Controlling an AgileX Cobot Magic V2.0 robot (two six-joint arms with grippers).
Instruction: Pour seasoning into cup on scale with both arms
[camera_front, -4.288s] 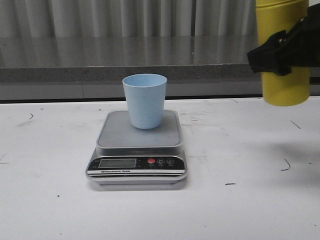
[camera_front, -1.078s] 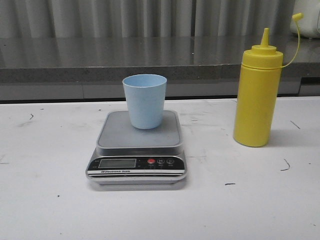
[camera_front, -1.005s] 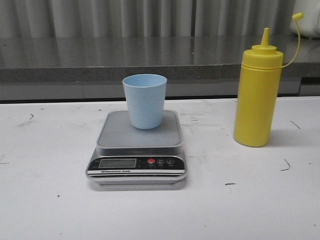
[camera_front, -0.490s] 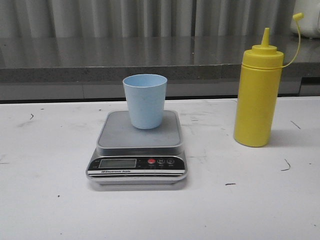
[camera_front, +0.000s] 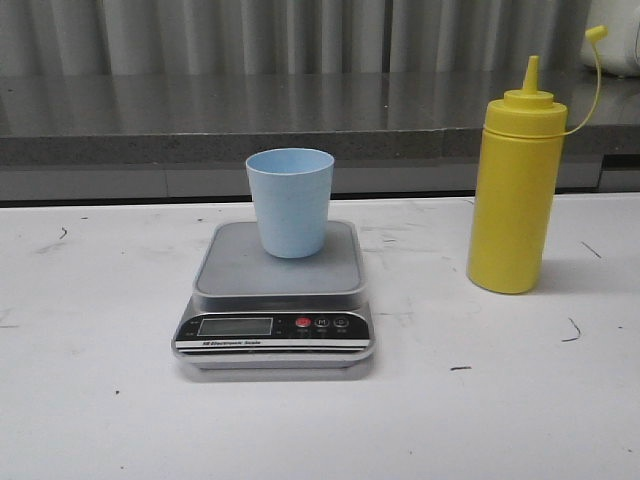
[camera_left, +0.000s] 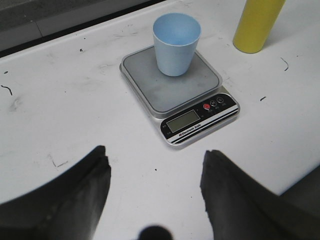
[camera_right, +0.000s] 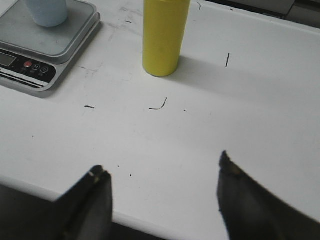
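The yellow seasoning bottle (camera_front: 516, 190) stands upright on the white table, right of the scale, its tethered cap (camera_front: 596, 33) hanging off the nozzle. It also shows in the right wrist view (camera_right: 162, 35) and the left wrist view (camera_left: 257, 24). The pale blue cup (camera_front: 290, 202) stands upright on the silver-grey scale (camera_front: 276, 300), also in the left wrist view as cup (camera_left: 176, 44) and scale (camera_left: 180, 95). My left gripper (camera_left: 154, 153) is open and empty, above the table near the front edge. My right gripper (camera_right: 160, 169) is open and empty, over the table's front edge, well back from the bottle.
A grey ledge (camera_front: 200, 140) and a pleated wall run behind the table. The table's front edge (camera_right: 150, 225) shows under the right gripper. Small dark marks dot the white tabletop (camera_front: 90, 400). Neither arm shows in the front view.
Earlier the right gripper held the bottle in the air at upper right. It has since set it down upright and withdrawn. Over the last second nothing has moved.
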